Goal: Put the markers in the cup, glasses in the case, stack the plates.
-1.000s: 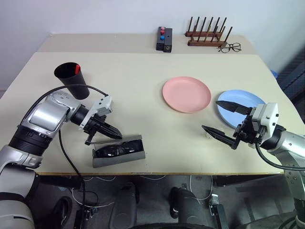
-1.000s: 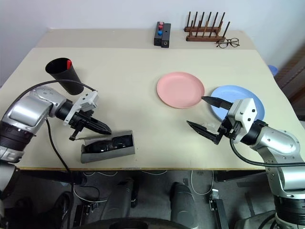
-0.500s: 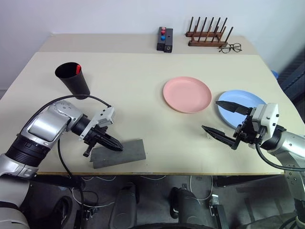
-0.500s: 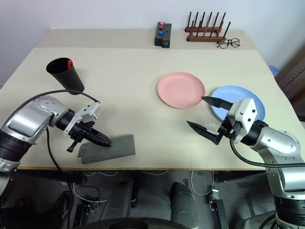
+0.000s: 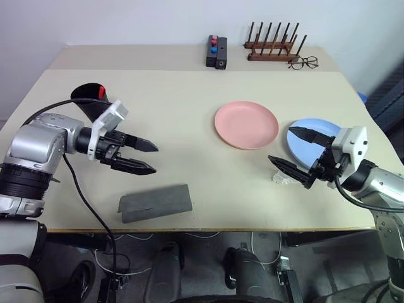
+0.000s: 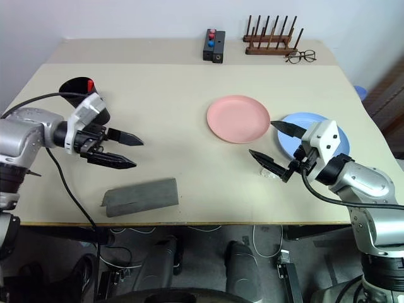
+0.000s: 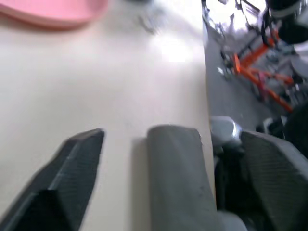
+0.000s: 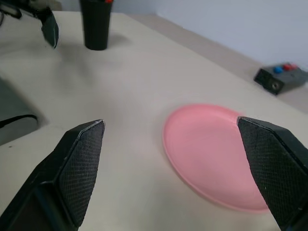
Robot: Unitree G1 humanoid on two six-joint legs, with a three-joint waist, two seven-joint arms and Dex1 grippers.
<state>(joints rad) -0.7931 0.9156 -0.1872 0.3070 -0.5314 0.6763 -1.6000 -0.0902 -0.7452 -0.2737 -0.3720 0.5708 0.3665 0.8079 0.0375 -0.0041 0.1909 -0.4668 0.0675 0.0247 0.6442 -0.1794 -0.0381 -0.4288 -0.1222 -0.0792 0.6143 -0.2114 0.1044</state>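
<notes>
Plates are what remains, by my reading: the grey case (image 5: 156, 202) lies shut at lower left of the head view and a red marker cap (image 5: 101, 91) shows in the black cup (image 5: 93, 105) at upper left. The pink plate (image 5: 246, 124) sits centre-right on the table (image 5: 177, 95), and the blue plate (image 5: 303, 136) lies just to its right, apart from it, partly behind my right jaws (image 5: 291, 151). Those jaws stand wide and empty, one finger over the blue plate's near-left rim, the other above a small clear object (image 5: 282, 176) on the table. My left jaws (image 5: 148, 158) are also wide and empty, well apart at left, pointing toward the plates. I judge the right arm far nearer; in its wrist view the pink plate (image 8: 211, 154) lies straight ahead between the fingers.
</notes>
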